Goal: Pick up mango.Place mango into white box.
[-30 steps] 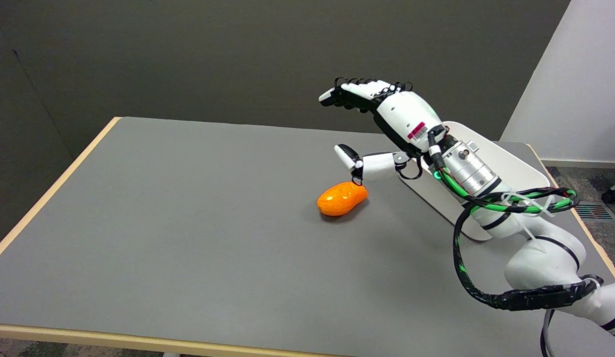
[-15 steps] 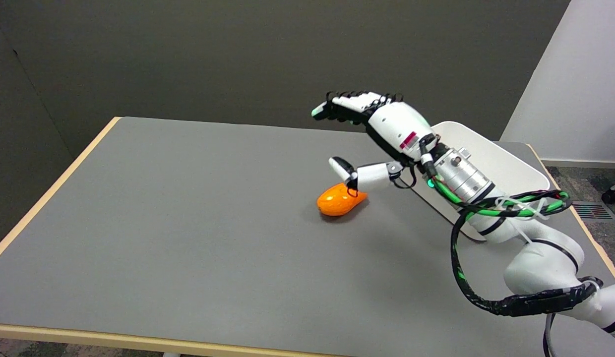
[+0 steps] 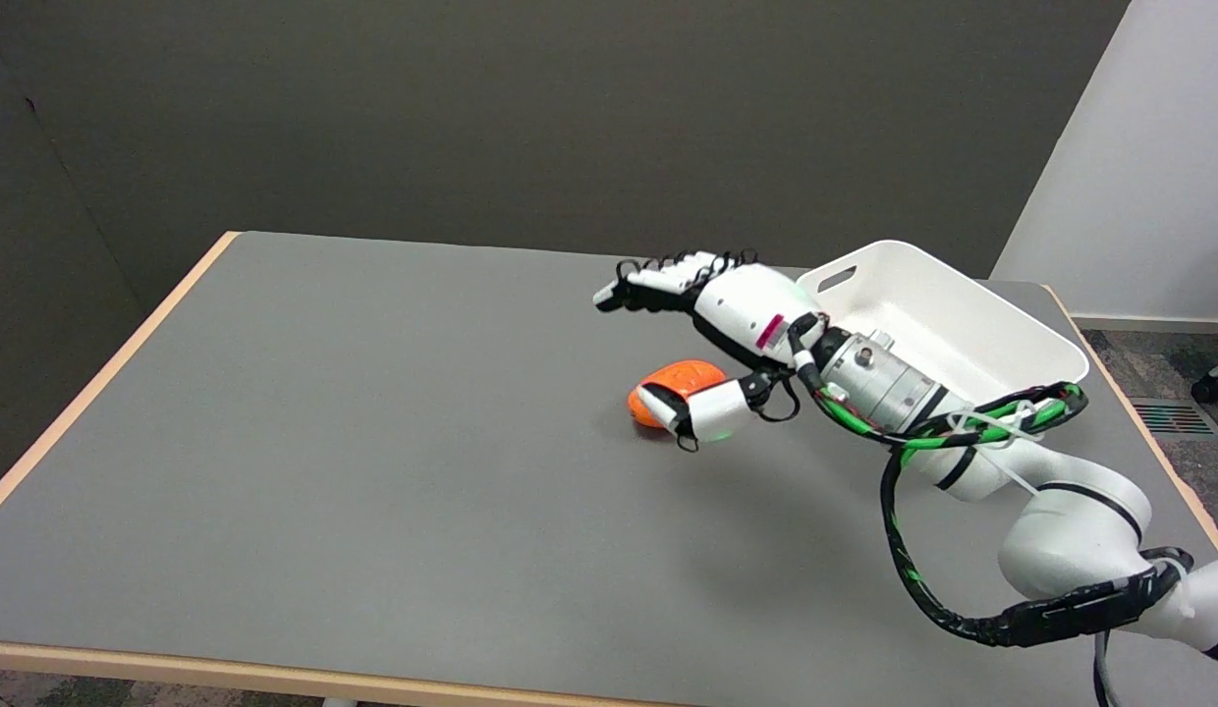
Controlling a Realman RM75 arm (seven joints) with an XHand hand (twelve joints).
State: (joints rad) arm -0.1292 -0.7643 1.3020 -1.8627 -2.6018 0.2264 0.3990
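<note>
Mango is seen lying on the grey table, right of centre and toward the far edge, long axis roughly parallel to that edge. The white box is set at the far right corner, near the mango. The right hand is lowered over the fruit: fingers are spread on its far side, thumb on its near side, with nothing clamped. Contact by the thumb cannot be told. A closing grasp across the short axis is judged next. Dark walls are noted behind.
</note>
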